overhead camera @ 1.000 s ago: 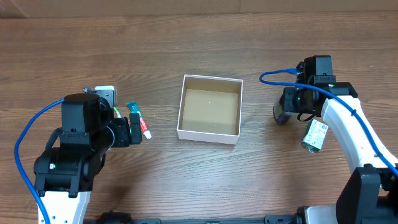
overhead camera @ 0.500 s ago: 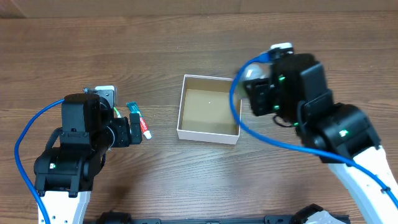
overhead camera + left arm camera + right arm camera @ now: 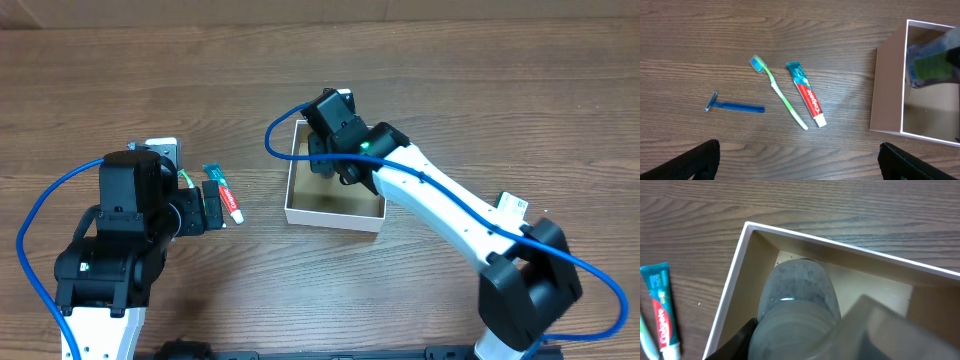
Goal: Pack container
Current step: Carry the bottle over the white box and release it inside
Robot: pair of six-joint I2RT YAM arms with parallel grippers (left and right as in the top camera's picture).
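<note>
While the right gripper clenches a translucent bottle over the open container, ready for packing, the left gripper hangs released.

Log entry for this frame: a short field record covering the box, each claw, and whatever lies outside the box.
container: white cardboard box, lidless, brown inside, mid-table
right claw: over the box's left part, shut on a translucent bottle
bottle position: within the rim's outline; contact with the floor cannot be told
left claw: open, empty, left of the box
outside box: toothpaste, toothbrush, razor, all lying on the table to the left
box floor: visible part bare
</note>
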